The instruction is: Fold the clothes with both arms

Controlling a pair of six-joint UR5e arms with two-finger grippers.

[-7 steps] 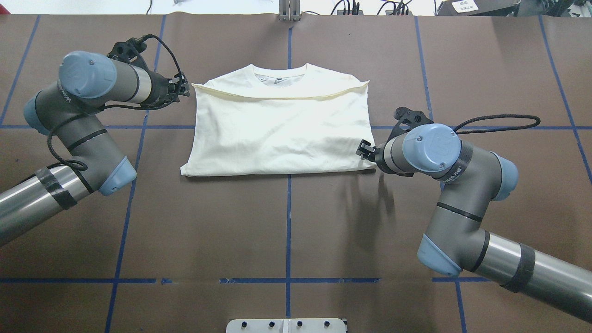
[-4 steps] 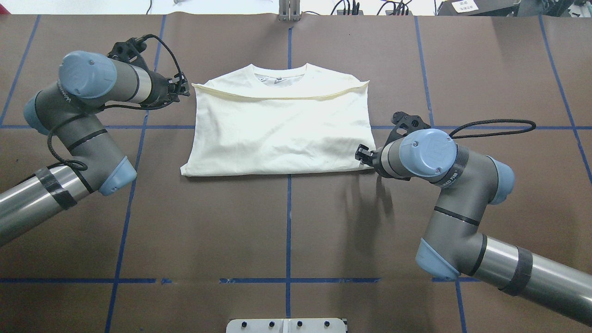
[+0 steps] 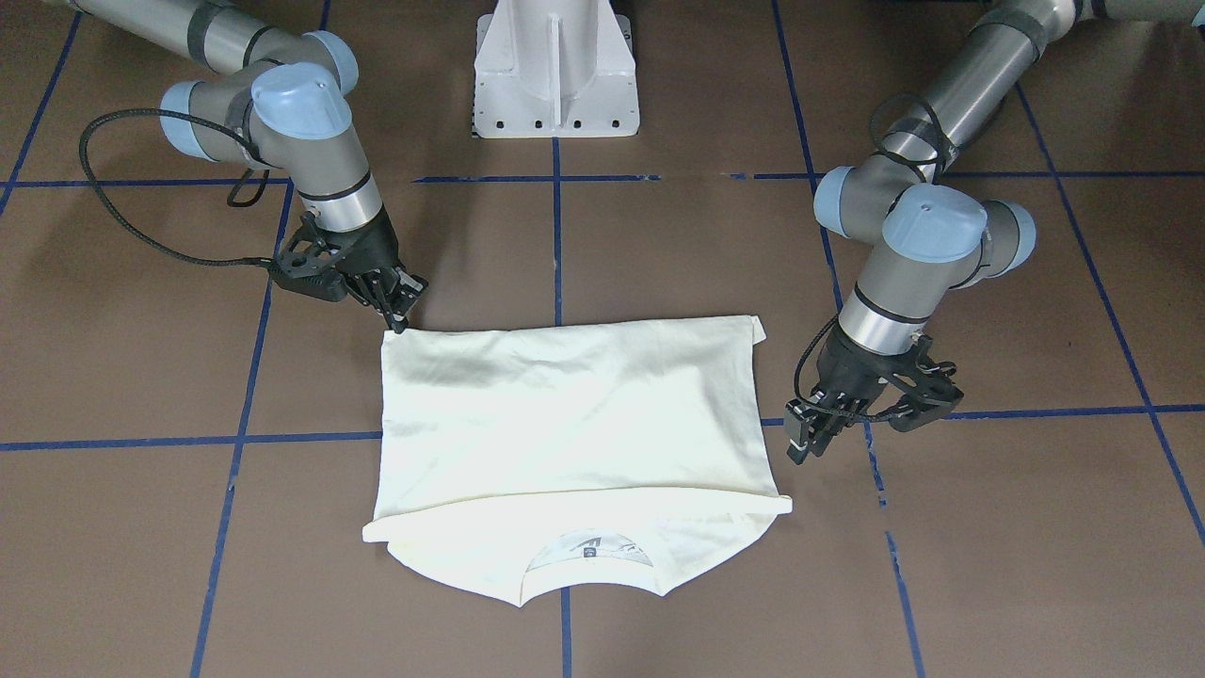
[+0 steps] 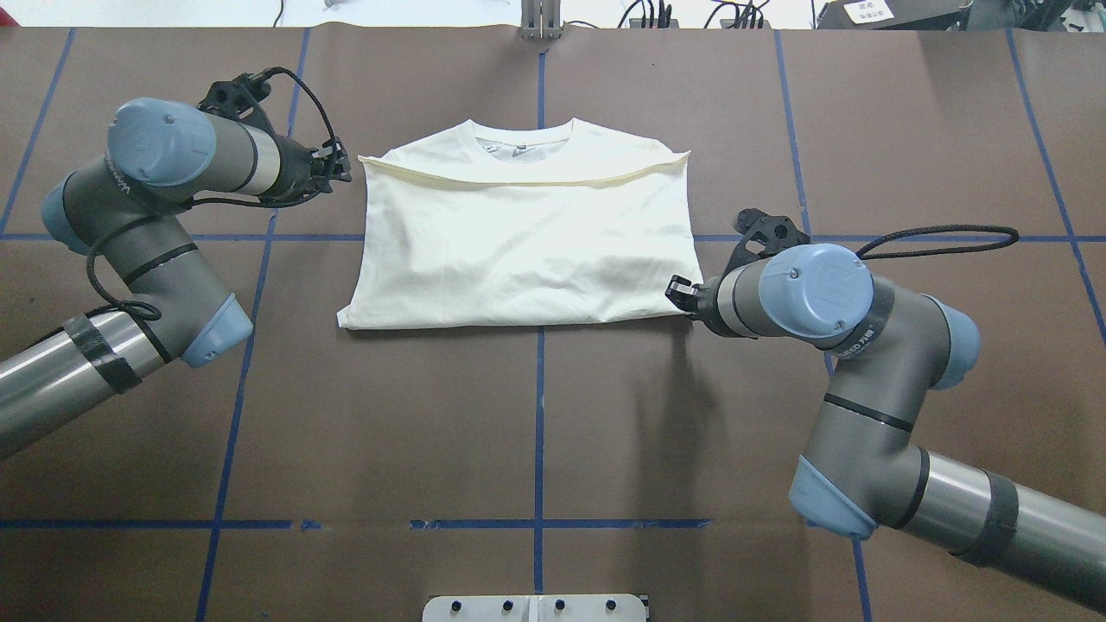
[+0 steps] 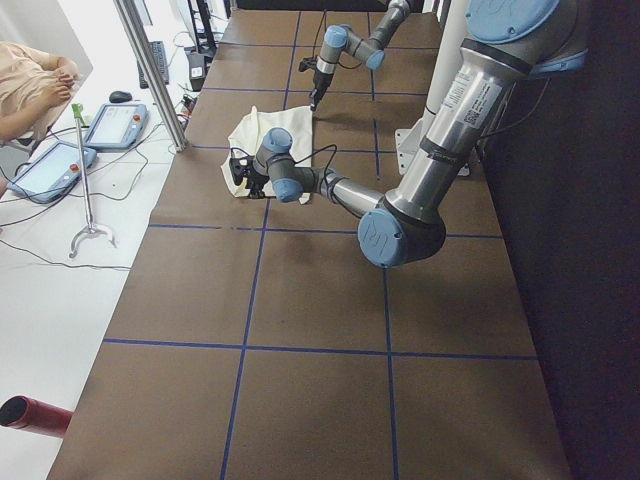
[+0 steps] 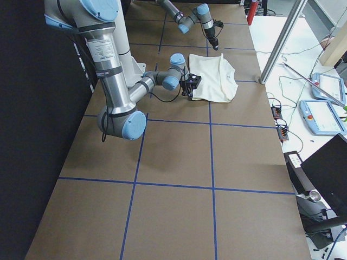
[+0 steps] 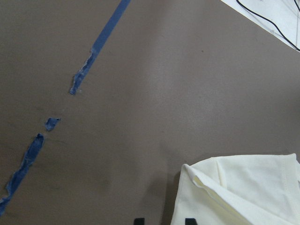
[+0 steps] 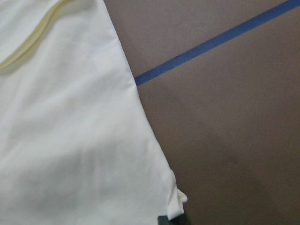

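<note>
The cream-white shirt (image 4: 518,242) lies folded on the brown table, plain side up, collar (image 3: 588,551) at the far edge. My left gripper (image 4: 343,168) hovers open just outside the shirt's far-left corner; the left wrist view shows that corner (image 7: 197,176) just above the two spread fingertips. My right gripper (image 4: 678,292) sits at the near-right corner of the shirt, and its fingers are shut on it. In the right wrist view that corner (image 8: 178,199) is pinched up at the fingertips. In the front-facing view the right gripper (image 3: 403,311) touches the shirt's corner while the left gripper (image 3: 802,441) stays apart from it.
The white pedestal base (image 3: 555,75) stands at the robot's side of the table. Blue tape lines (image 4: 539,415) grid the brown surface. Beyond the far table edge are a metal post (image 5: 150,70), teach pendants (image 5: 115,125) and a seated person (image 5: 30,85).
The right arm's wrist and elbow have shifted only slightly, with its gripper still at the shirt's near-right corner. The left arm has barely moved. The shirt has not moved.
</note>
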